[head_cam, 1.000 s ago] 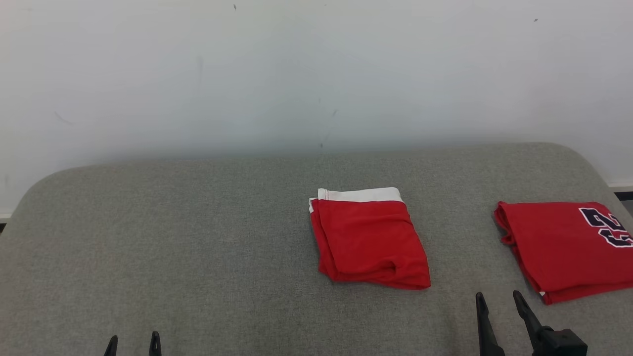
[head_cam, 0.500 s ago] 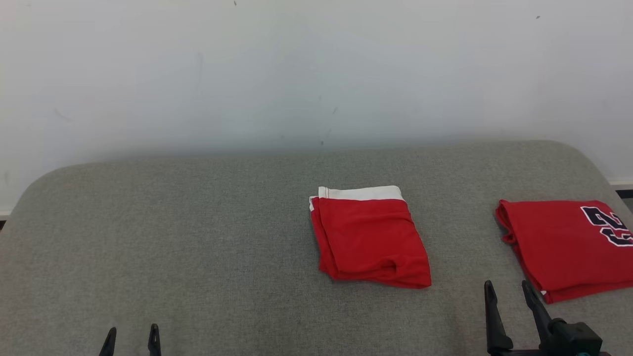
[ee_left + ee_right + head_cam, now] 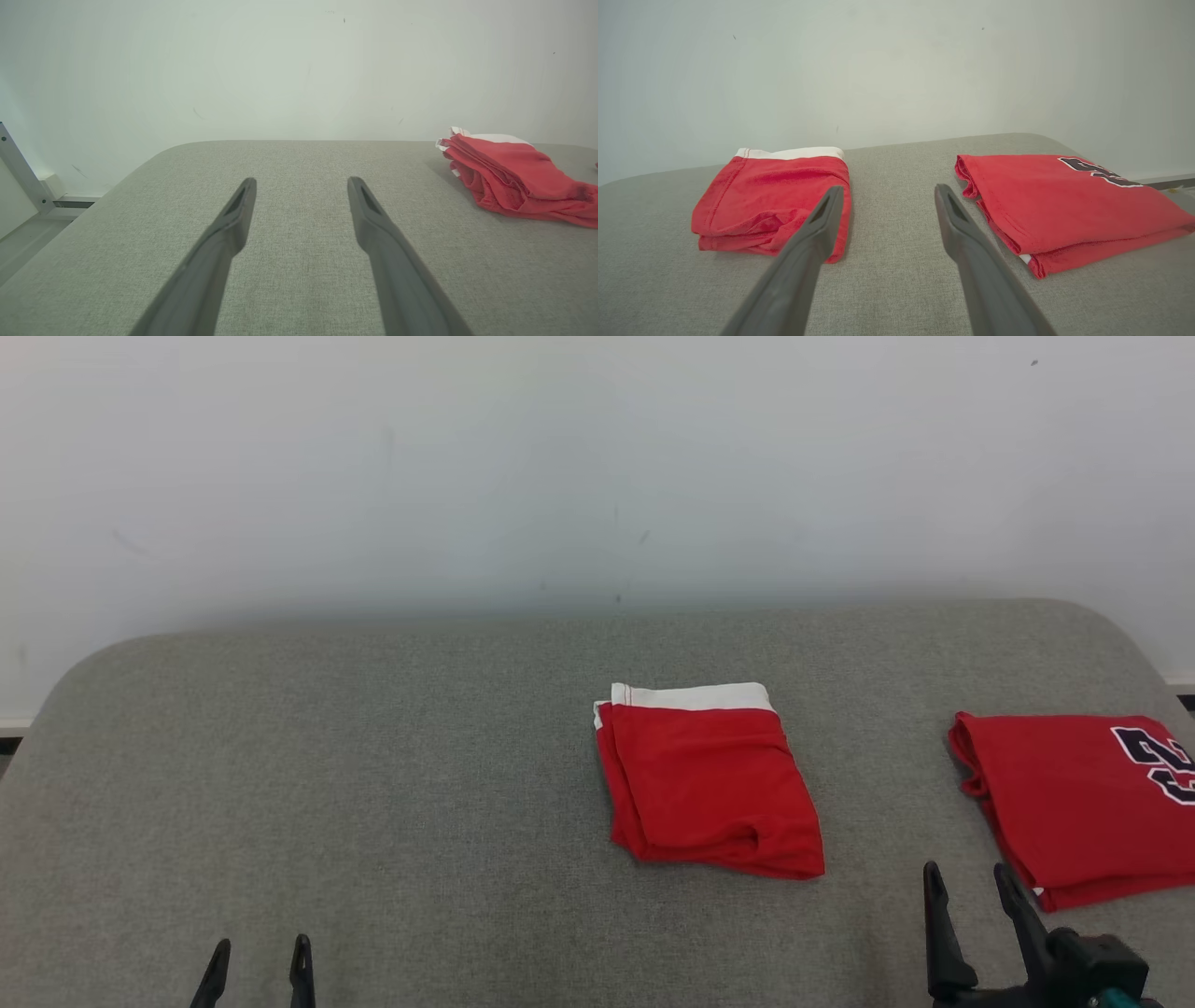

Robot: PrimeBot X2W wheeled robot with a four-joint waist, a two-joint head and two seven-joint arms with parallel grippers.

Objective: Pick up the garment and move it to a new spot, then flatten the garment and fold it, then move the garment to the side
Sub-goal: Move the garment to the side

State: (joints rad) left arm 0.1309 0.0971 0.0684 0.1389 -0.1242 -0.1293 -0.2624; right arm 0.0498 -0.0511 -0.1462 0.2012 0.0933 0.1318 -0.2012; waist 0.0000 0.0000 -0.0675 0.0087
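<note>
A red garment (image 3: 709,784) with a white band along its far edge lies folded in the middle of the grey padded table (image 3: 373,756). It also shows at the right of the left wrist view (image 3: 514,182) and at the left of the right wrist view (image 3: 770,200). My right gripper (image 3: 966,870) is open and empty, near the front edge, between this garment and a second one; its fingers (image 3: 822,224) point between the two. My left gripper (image 3: 260,947) is open and empty at the lower left, far from the cloth, over bare table (image 3: 301,182).
A second folded red garment (image 3: 1074,803) with a dark printed number lies at the table's right end (image 3: 1064,205). A pale wall stands behind the table. The table's rounded left end drops to a floor with a metal bar (image 3: 18,168).
The head view has shifted a little. Both grippers have edged slightly forward up the picture, still open. The garments lie as before.
</note>
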